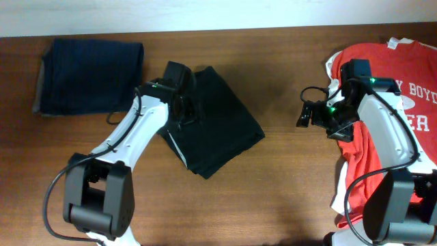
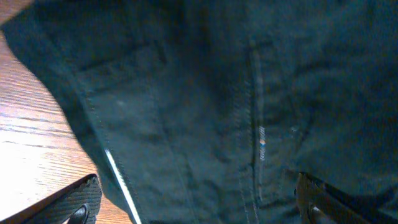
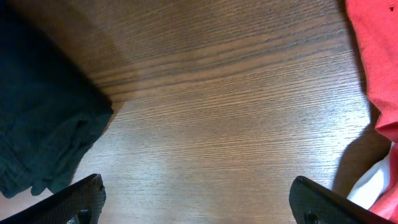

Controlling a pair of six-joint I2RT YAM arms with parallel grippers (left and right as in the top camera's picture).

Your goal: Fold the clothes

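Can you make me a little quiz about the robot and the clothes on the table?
1. What colour is the cloth under the left gripper?
2. True or false: the right gripper is holding the red T-shirt.
3. Pick one: the folded navy garment lies (a) at the far left of the table, (b) on the red T-shirt, (c) in the middle.
Key: 1. Black; it is the black garment. 2. False; its jaws are open over bare table. 3. a.
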